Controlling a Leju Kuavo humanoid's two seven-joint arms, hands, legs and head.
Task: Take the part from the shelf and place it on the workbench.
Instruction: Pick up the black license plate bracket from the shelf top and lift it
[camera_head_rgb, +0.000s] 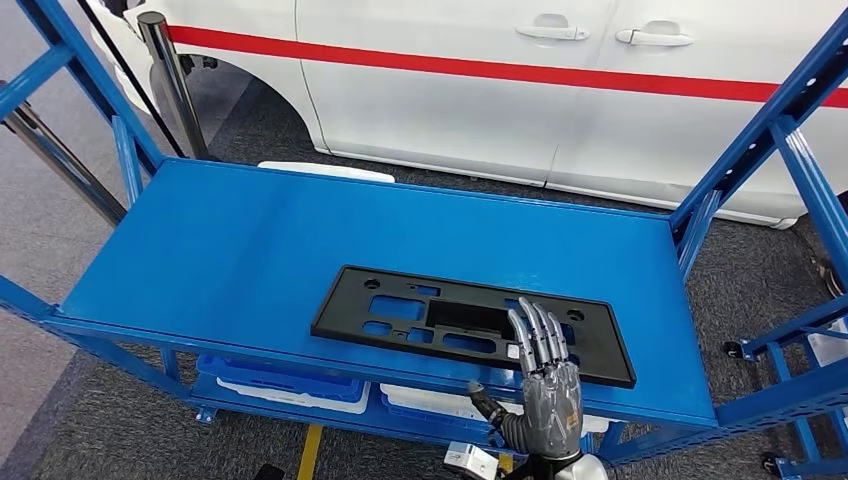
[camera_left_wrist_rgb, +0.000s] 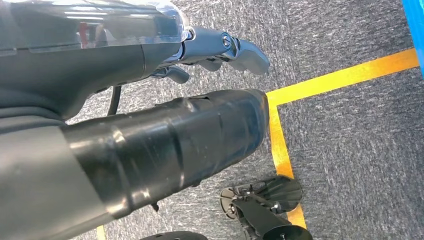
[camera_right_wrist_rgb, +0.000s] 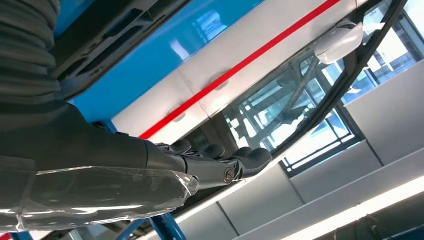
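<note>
The part is a flat black plate with cut-outs (camera_head_rgb: 470, 323). It lies on the blue shelf top (camera_head_rgb: 230, 250), right of the middle and near the front edge. My right hand (camera_head_rgb: 545, 385) is raised at the shelf's front edge, fingers straight and together, holding nothing; its fingertips (camera_head_rgb: 530, 318) overlap the plate's near right portion. In the right wrist view the same hand (camera_right_wrist_rgb: 210, 162) stretches out beside the dark plate (camera_right_wrist_rgb: 115, 35). My left hand (camera_left_wrist_rgb: 220, 50) hangs over the carpet and holds nothing.
A white car with a red stripe (camera_head_rgb: 560, 90) stands close behind the shelf. Blue uprights (camera_head_rgb: 770, 140) frame both ends, and a chrome post (camera_head_rgb: 170, 80) stands at the back left. Bins (camera_head_rgb: 290, 385) sit on the lower level. Yellow tape (camera_left_wrist_rgb: 340, 77) marks the floor.
</note>
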